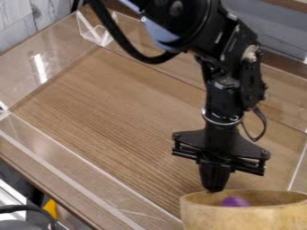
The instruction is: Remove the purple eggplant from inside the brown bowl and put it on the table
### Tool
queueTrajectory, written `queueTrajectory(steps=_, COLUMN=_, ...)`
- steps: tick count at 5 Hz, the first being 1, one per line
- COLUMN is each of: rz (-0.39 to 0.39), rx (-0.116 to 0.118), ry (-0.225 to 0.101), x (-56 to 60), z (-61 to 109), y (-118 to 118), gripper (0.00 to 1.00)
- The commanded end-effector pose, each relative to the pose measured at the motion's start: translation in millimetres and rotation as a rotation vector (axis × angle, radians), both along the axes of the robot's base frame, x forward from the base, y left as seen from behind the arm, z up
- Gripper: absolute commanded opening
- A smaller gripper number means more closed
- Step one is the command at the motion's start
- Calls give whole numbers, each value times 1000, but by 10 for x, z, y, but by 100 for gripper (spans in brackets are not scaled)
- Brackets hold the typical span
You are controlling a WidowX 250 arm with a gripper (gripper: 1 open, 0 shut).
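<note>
Jaws shut tight, bowl's rim between them. Gripper (216, 183) points straight down, tip on far rim of bowl (246, 211), not inside it. Likely tipping bowl by its rim to get eggplant out; jaws must stay shut. Eggplant (235, 203) inside bowl, only small purple patch showing above near rim; rest hidden by bowl's wall. Bowl at near right corner of table (108, 108), partly out of frame. Low clear walls (48, 63) edge table. Eggplant not yet grasped.
</note>
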State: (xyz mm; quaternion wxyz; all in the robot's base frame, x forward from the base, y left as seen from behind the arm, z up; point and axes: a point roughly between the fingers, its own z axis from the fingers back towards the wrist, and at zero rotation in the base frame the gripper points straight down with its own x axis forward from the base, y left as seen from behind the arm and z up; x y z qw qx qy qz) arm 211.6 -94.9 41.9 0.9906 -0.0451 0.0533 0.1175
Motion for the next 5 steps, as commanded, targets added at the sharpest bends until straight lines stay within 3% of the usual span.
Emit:
queueTrajectory(steps=1, rz=-14, rx=-15, ry=-50, x=117, z=104, y=-106, gripper=0)
queueTrajectory(steps=2, rz=-22, rx=-14, ry=-54, x=177, z=79, y=-221, gripper=0)
queueTrajectory(steps=4, rz=21, rx=-22, ry=-68, x=-17, z=-55, y=-178, gripper=0)
queueTrajectory(steps=5, rz=12, rx=-24, ry=-60, x=-51, z=-124, y=-198, gripper=0)
